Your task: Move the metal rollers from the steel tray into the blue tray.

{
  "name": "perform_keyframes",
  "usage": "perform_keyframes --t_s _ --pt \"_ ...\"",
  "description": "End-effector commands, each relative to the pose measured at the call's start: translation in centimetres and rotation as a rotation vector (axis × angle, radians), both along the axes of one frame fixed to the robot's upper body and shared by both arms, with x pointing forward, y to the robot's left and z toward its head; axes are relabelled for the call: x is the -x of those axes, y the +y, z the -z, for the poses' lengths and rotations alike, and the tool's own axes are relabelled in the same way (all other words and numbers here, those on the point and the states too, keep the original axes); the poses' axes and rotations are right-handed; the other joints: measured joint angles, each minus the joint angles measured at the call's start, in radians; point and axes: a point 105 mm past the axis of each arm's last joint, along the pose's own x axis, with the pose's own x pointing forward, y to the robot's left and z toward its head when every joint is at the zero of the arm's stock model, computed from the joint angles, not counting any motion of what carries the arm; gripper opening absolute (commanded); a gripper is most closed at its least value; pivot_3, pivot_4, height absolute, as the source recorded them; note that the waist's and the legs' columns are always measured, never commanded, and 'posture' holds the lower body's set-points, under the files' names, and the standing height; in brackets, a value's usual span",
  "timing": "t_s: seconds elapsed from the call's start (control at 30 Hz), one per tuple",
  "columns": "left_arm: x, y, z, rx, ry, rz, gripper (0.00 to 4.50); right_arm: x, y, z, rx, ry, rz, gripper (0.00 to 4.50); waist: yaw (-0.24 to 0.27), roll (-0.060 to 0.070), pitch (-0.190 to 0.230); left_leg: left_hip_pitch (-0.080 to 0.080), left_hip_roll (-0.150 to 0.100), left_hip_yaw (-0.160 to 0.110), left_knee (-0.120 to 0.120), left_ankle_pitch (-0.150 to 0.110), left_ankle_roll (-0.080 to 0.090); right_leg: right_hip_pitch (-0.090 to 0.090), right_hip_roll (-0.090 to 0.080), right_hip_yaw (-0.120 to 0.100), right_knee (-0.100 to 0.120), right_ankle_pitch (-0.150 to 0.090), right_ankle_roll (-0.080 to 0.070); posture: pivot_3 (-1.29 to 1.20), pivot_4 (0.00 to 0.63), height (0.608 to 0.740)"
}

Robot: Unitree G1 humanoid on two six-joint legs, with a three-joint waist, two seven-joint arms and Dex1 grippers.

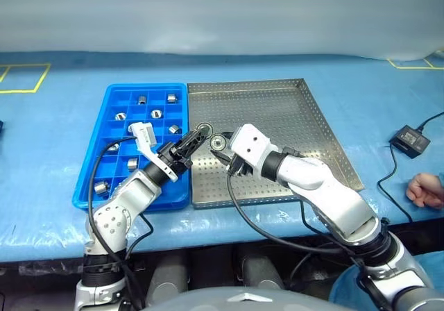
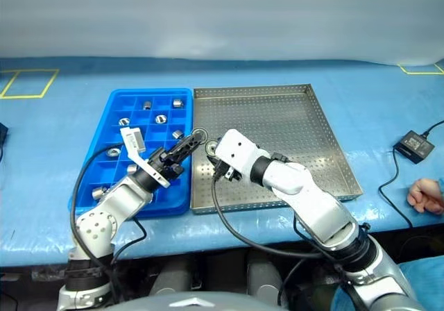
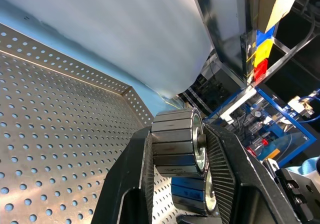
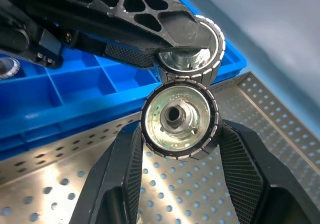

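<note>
1. progress: the blue tray (image 1: 121,127) already carries metal rollers in several of its square compartments, about eight as far as the head views let me count, among them one in a far cell (image 1: 141,100) and one in a near cell (image 1: 101,187).

2. the steel tray (image 1: 277,116), touching the blue tray's right side, shows a bare perforated floor. i see no loose roller lying on it; the right arm hides a part of its near right side.

3. what looks left: two rollers, both in the air over the steel tray's left edge, just beside the blue tray. neither has been set into a compartment yet.

4. the left gripper (image 1: 196,139) is clenched on one roller (image 3: 178,141), pads pressing its flat ends, the grooved side facing the wrist camera.

5. the right gripper (image 4: 177,134) is clamped on the other roller (image 4: 179,120), held by its rim with the dark centre hole facing the camera. this roller sits right against the left one (image 4: 192,54), nearly touching.

6. my reading: the task is close to done, with placing these two the remaining work.

7. writing: no brand, label or lettering can be read on the trays, rollers or grippers. a black power adapter (image 1: 409,141) lies well to the right of the steel tray; any marking on it is too small to tell.
</note>
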Motion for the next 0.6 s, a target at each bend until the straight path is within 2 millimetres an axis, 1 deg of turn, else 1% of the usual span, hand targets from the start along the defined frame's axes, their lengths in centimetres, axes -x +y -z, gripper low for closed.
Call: perform_keyframes --t_s 0.03,0.13,0.23,0.27,0.33,0.4,0.47,0.5,0.57,0.6 --pt "0.1 1.6 0.1 -0.032 0.006 -0.067 1.32 -4.5 -6.4 -3.2 0.155 -0.31 0.355 2.11 0.004 0.0 0.0 0.0 0.0 0.0 0.0 0.0 0.0 0.0 0.0 0.0 0.0 0.0 0.0 -0.01 0.15 0.74" --pt "0.0 2.0 0.2 -0.022 0.019 -0.09 1.32 -5.2 -7.4 -3.0 0.266 -0.402 0.417 2.11 0.007 -0.001 0.0 0.0 0.0 0.001 0.001 0.0 0.0 0.0 -0.002 0.001 0.0 0.0 0.0 -0.01 0.15 0.74" --pt "0.1 2.3 0.0 -0.007 0.029 -0.105 1.32 -6.0 -8.4 -2.8 0.328 -0.463 0.494 2.11 0.008 -0.001 0.001 0.001 0.0 0.002 0.001 0.0 0.0 0.0 0.0 0.0 0.0 0.0 0.0 -0.01 0.15 0.74" --pt "0.1 2.4 0.0 -0.007 0.033 -0.112 1.32 -6.1 -8.5 -2.8 0.327 -0.477 0.512 2.11 0.008 -0.001 0.001 0.001 0.0 0.002 0.001 0.0 0.0 0.0 0.001 0.0 0.0 0.0 0.0 0.0 0.15 0.74" --pt "0.1 2.7 0.0 -0.034 0.033 -0.135 1.32 -6.1 -8.2 -2.8 0.252 -0.435 0.516 2.11 0.007 -0.001 0.001 0.001 0.0 0.002 0.0 0.001 -0.001 -0.001 0.002 0.0 0.0 0.0 -0.001 0.0 0.15 0.74" --pt "0.2 3.5 -0.3 -0.142 -0.019 -0.187 1.32 -5.5 -6.5 -2.4 0.024 -0.255 0.469 2.11 0.007 -0.002 0.001 0.001 0.0 0.001 -0.001 0.001 -0.001 -0.001 0.003 0.0 0.0 0.001 -0.001 0.0 0.15 0.74" --pt "0.2 4.6 -0.9 -0.26 -0.097 -0.262 1.32 -4.2 -4.1 -2.1 -0.205 -0.048 0.36 2.11 0.004 -0.002 0.001 0.001 0.0 0.0 -0.001 0.0 -0.001 0.0 0.005 0.001 0.0 0.001 -0.002 0.0 0.15 0.74" --pt "0.1 5.3 -1.2 -0.294 -0.119 -0.306 1.32 -3.2 -2.8 -2.1 -0.268 0.025 0.273 2.11 0.004 -0.002 0.001 0.001 0.0 0.0 -0.001 0.0 -0.002 0.0 0.005 0.001 0.0 0.001 -0.002 0.01 0.15 0.74" --pt "-0.1 6.4 -1.5 -0.352 -0.138 -0.366 1.32 -1.2 -0.8 -2.3 -0.305 0.097 0.112 2.11 0.008 -0.001 0.001 0.0 0.003 -0.001 -0.002 0.0 -0.002 0.0 0.004 0.0 0.0 0.001 -0.002 0.02 0.15 0.74" --pt "-0.2 6.8 -1.4 -0.386 -0.138 -0.386 1.32 -0.4 -0.1 -2.4 -0.314 0.119 0.05 2.11 0.012 -0.002 0.001 0.001 0.004 -0.001 -0.002 0.0 -0.001 0.0 0.003 0.0 0.0 0.001 -0.002 0.03 0.15 0.74"
